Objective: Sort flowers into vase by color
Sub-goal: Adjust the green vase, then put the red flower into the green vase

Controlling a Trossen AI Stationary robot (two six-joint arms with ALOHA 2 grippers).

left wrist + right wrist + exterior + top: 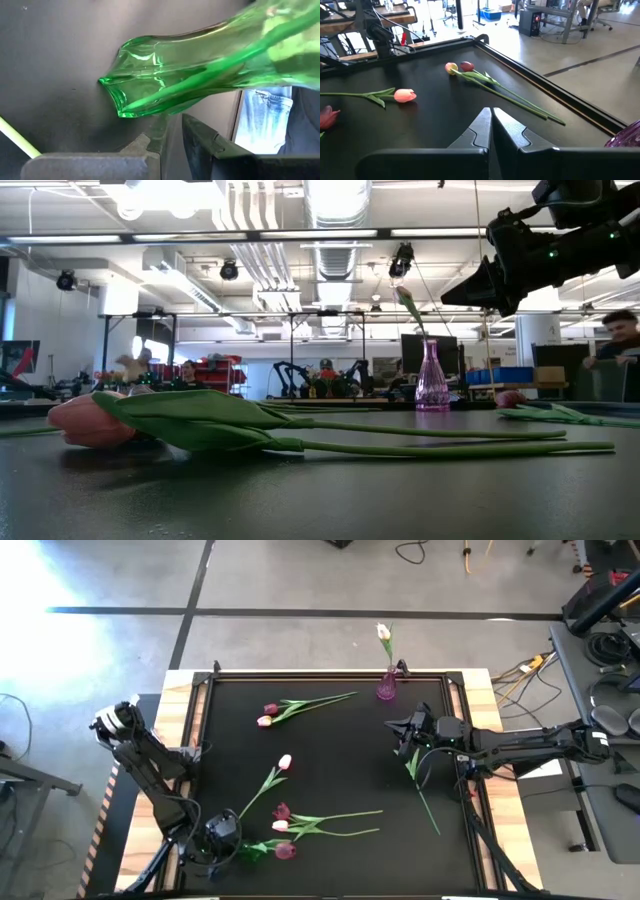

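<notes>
Right gripper (403, 730), high view: fingers pressed together above a thin green stem (428, 802) trailing toward the table's (340, 750) right edge; purple glass vase (386, 688), narrow-necked, at the far edge, holding one pale tulip (383, 632). Left gripper (222, 835) at the near-left corner beside a green glass vase (255, 851) standing upright with a magenta head (285, 851) at its mouth; loose tulips mid-table and near the far edge. Low view: pink tulip (90, 420) lying close, smooth leaves. Left wrist view: flared translucent green vase base, stem inside; fingers slightly parted. Right wrist view: fingers closed; two-headed pair (460, 67) by the table's rim.
</notes>
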